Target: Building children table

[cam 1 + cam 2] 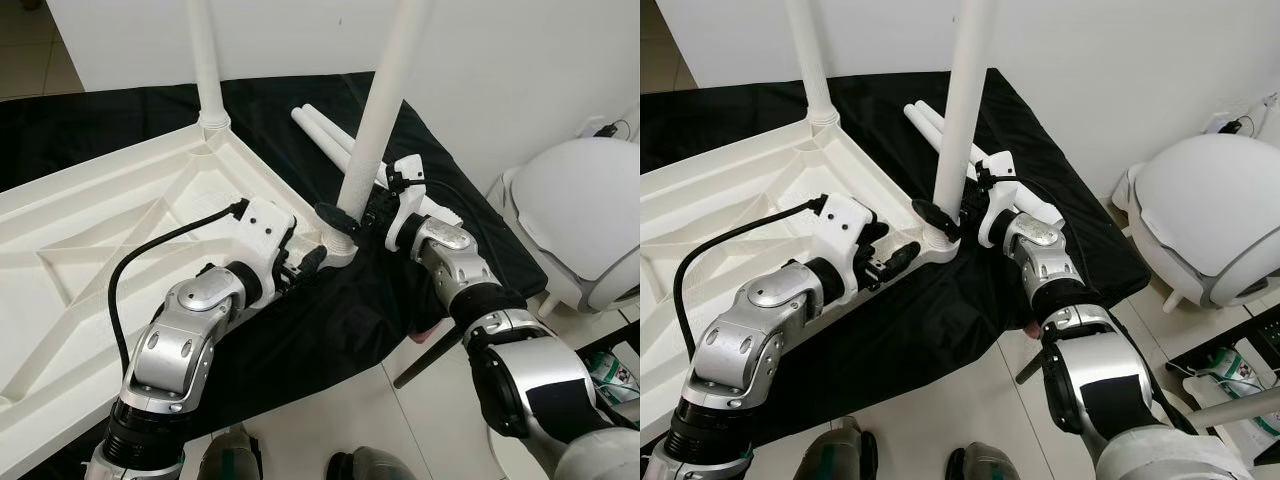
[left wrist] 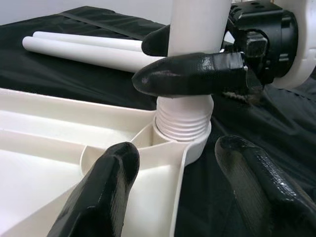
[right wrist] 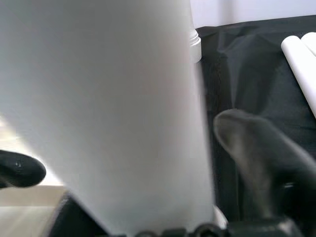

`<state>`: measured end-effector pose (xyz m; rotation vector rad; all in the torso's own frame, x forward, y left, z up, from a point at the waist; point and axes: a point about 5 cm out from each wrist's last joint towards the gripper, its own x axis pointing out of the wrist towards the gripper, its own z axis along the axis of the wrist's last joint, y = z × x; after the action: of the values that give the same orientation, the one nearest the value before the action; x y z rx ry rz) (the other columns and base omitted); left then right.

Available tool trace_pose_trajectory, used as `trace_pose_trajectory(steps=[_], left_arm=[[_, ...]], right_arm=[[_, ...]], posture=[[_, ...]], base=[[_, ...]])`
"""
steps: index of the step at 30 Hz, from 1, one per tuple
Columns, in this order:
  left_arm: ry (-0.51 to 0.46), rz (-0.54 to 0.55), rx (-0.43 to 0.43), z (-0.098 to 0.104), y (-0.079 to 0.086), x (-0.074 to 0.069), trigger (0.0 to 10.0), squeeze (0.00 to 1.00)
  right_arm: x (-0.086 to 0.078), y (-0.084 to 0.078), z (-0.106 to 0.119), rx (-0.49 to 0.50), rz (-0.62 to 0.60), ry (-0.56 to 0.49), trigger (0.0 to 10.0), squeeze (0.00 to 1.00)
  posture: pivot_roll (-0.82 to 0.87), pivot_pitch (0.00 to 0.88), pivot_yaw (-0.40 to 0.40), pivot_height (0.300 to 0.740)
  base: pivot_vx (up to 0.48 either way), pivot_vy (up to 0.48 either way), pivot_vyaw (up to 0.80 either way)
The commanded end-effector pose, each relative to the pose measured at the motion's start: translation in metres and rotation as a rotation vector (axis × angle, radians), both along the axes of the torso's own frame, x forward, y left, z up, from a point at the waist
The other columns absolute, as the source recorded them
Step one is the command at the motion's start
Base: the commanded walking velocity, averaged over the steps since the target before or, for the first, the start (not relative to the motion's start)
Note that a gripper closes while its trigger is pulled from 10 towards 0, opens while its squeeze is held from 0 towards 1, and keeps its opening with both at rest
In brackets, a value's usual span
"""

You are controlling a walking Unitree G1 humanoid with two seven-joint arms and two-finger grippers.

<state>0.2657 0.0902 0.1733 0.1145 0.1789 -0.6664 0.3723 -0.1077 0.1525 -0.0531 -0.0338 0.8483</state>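
Head views: the white tabletop lies upside down on a black cloth. One leg stands in the far corner. The right gripper has its jaws open around a second leg at the near corner socket. Two spare legs lie on the cloth behind.

Left wrist view: the left gripper, jaws wide open, straddles the socket; threads show, so the leg seems not fully screwed in.

Right wrist view: the leg sits between the jaws.

Judged: roughly halfway.
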Motion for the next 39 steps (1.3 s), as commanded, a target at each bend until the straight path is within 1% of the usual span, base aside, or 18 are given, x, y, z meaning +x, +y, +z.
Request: trace_pose_trajectory(steps=[1, 2, 9, 14, 16, 19, 20, 23, 25, 26, 27, 29, 31, 34, 35, 36, 37, 39], left_arm=[[-0.013, 0.023, -0.001, 0.001, 0.002, 0.000, 10.0, 0.00], [-0.015, 0.026, -0.002, 0.000, 0.001, 0.000, 10.0, 0.00], [-0.023, 0.030, 0.003, -0.001, -0.003, -0.001, 10.0, 0.00], [-0.027, 0.028, 0.006, -0.001, -0.004, -0.001, 10.0, 0.00], [-0.028, 0.027, 0.006, -0.001, -0.004, -0.001, 10.0, 0.00], [-0.028, 0.025, 0.007, -0.002, -0.005, -0.002, 10.0, 0.00], [-0.029, 0.021, 0.006, -0.002, -0.007, -0.001, 10.0, 0.00], [-0.030, 0.015, 0.006, -0.002, -0.008, -0.001, 10.0, 0.00], [-0.033, 0.003, 0.008, -0.001, -0.010, 0.000, 10.0, 0.00], [-0.033, 0.003, 0.008, -0.001, -0.010, 0.000, 10.0, 0.00], [-0.036, -0.005, 0.008, -0.001, -0.011, 0.001, 10.0, 0.00], [-0.037, -0.008, 0.008, -0.001, -0.012, 0.001, 10.0, 0.00], [-0.041, -0.017, 0.008, 0.000, -0.014, 0.002, 10.0, 0.00], [-0.042, -0.020, 0.006, 0.000, -0.015, 0.002, 10.0, 0.00], [-0.044, -0.024, 0.004, 0.000, -0.016, 0.002, 10.0, 0.00], [-0.044, -0.024, 0.004, 0.000, -0.016, 0.002, 10.0, 0.00], [-0.044, -0.025, 0.002, 0.000, -0.016, 0.001, 10.0, 0.00], [-0.044, -0.024, 0.001, 0.000, -0.016, 0.001, 10.0, 0.00]], right_arm=[[0.003, -0.010, 0.000, -0.011, -0.044, -0.002, 1.6, 0.00], [0.003, -0.010, -0.001, -0.013, -0.049, 0.000, 0.0, 0.00], [0.002, -0.014, -0.008, -0.018, -0.094, 0.028, 0.0, 0.00], [0.007, -0.021, -0.010, -0.021, -0.228, 0.042, 0.0, 0.00], [0.007, -0.021, -0.010, -0.017, -0.244, 0.043, 0.0, 0.00], [0.007, -0.017, -0.014, -0.005, -0.345, 0.044, 0.0, 0.00], [0.007, -0.014, -0.014, 0.013, -0.415, 0.044, 0.0, 0.00], [0.005, -0.010, -0.015, 0.018, -0.473, 0.038, 0.0, 0.00], [-0.001, 0.007, -0.016, 0.075, -0.549, 0.028, 0.0, 0.00], [-0.001, 0.007, -0.016, 0.075, -0.549, 0.028, 0.0, 0.00], [-0.006, 0.021, -0.018, 0.114, -0.584, 0.040, 0.0, 0.00], [-0.007, 0.025, -0.019, 0.123, -0.598, 0.048, 0.0, 0.00], [-0.011, 0.043, -0.024, 0.141, -0.596, 0.087, 0.0, 0.00], [-0.011, 0.046, -0.024, 0.144, -0.591, 0.089, 0.0, 0.00], [-0.009, 0.041, -0.022, 0.147, -0.609, 0.090, 3.6, 0.00], [-0.009, 0.041, -0.022, 0.147, -0.609, 0.090, 3.6, 0.00], [-0.007, 0.033, -0.021, 0.147, -0.628, 0.092, 10.0, 0.00], [-0.008, 0.031, -0.020, 0.151, -0.626, 0.097, 10.0, 0.00]], posture=[[0.05, 0.004, -0.076, 0.740], [0.06, 0.004, -0.077, 0.740], [0.06, 0.000, -0.083, 0.740], [0.05, 0.000, -0.086, 0.740], [0.05, 0.000, -0.086, 0.740], [0.05, 0.000, -0.080, 0.740], [0.04, 0.000, -0.078, 0.740], [0.04, 0.000, -0.077, 0.740], [0.03, 0.000, -0.069, 0.740], [0.03, 0.000, -0.069, 0.740], [0.02, 0.000, -0.065, 0.740], [0.02, 0.000, -0.065, 0.740], [0.02, 0.000, -0.062, 0.740], [0.02, 0.000, -0.062, 0.740], [0.02, 0.000, -0.066, 0.740], [0.02, 0.000, -0.066, 0.740], [0.02, 0.000, -0.068, 0.740], [0.02, 0.000, -0.068, 0.740]], base=[[0.000, 0.000, 0.00], [0.000, 0.000, 0.00], [0.000, 0.000, 0.00], [0.000, 0.000, 0.00], [0.000, 0.000, 0.00], [0.000, 0.000, 0.00], [0.000, 0.000, 0.00], [0.000, 0.000, 0.00], [0.000, 0.000, 0.00], [0.000, 0.000, 0.00], [0.000, 0.000, 0.00], [0.000, 0.000, 0.00], [0.000, 0.000, 0.00], [0.000, 0.000, 0.00], [0.000, 0.000, 0.00], [0.000, 0.000, 0.00], [0.000, 0.000, 0.00], [0.000, 0.000, 0.00]])
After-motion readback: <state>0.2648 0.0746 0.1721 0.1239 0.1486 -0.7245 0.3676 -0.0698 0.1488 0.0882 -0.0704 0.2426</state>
